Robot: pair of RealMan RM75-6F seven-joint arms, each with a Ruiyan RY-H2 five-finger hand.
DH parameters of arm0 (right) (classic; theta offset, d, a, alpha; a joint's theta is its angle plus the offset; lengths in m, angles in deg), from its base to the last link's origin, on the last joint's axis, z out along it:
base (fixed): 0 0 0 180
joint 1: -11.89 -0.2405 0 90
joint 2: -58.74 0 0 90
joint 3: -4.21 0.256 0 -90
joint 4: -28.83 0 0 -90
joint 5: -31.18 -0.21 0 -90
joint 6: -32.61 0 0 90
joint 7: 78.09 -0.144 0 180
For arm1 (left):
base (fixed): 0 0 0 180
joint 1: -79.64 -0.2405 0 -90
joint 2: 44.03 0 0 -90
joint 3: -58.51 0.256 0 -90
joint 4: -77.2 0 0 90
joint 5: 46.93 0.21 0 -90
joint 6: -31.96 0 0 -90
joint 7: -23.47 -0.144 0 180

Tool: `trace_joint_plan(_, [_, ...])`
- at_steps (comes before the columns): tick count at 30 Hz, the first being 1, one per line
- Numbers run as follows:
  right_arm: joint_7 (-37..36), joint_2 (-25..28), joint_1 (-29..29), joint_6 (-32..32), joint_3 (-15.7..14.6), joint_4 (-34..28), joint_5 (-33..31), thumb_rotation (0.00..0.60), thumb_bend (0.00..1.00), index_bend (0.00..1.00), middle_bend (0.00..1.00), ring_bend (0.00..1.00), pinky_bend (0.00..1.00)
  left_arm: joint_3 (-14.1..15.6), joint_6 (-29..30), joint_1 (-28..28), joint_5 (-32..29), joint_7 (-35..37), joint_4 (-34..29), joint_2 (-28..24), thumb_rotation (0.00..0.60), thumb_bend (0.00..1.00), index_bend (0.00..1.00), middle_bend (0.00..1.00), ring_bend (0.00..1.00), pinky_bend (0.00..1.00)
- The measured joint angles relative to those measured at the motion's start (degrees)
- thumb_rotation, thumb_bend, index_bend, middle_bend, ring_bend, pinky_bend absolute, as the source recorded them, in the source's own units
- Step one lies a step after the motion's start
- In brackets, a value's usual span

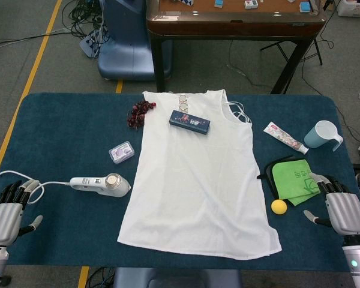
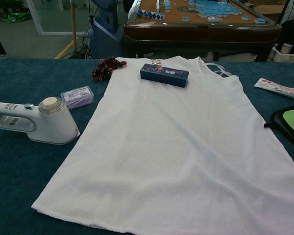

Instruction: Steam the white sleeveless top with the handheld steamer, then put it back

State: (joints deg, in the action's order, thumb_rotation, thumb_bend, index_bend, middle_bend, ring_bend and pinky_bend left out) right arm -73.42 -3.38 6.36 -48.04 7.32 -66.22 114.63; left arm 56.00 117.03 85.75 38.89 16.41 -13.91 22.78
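Left hand point(image 1: 5, 219) is parked at the surface's front-left corner, fingers spread, holding nothing, just beside the steamer's cord point(image 1: 15, 175). The steamer point(image 1: 102, 185) stands upright near the left edge of the top, handle pointing toward that hand, so I'd guess it's set up for an easy grab. A small purple case point(image 1: 121, 152) and a dark red beaded bunch point(image 1: 140, 113) sit further back. The white top point(image 1: 198, 174) is spread flat across the middle of the surface, with a blue box point(image 1: 189, 122) resting at its neckline, maybe pinning it down. Right hand point(image 1: 342, 211) waits empty and open at the front-right corner, beside a green cloth point(image 1: 293, 180) and a yellow ball point(image 1: 279, 207).
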Motion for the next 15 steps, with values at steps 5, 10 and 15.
trace_joint_plan(5, [-0.16, 0.11, -0.04, -0.19, 0.09, -0.02, 0.19, 0.6, 0.11, 0.14, 0.21, 0.15, 0.27, 0.02, -0.02, 0.04, 0.08, 0.1, 0.07, 0.0, 0.6, 0.2, 0.11, 0.13, 0.07, 0.06])
trace_joint_plan(10, [-0.68, 0.79, -0.25, -1.15, 0.74, -0.62, 0.9, 0.6, 0.11, 0.14, 0.21, 0.15, 0.27, -0.01, -0.54, 0.36, 0.18, 0.71, 0.04, -0.39, 0.6, 0.2, 0.11, 0.13, 0.07, 0.06])
trace_joint_plan(15, [-0.61, 2.38, -0.72, -2.5, 2.75, -1.77, 0.54, 0.6, 0.11, 0.14, 0.21, 0.15, 0.27, -0.41, -1.7, 1.62, 0.75, 1.45, -0.35, -1.23, 0.6, 0.2, 0.11, 0.13, 0.07, 0.06])
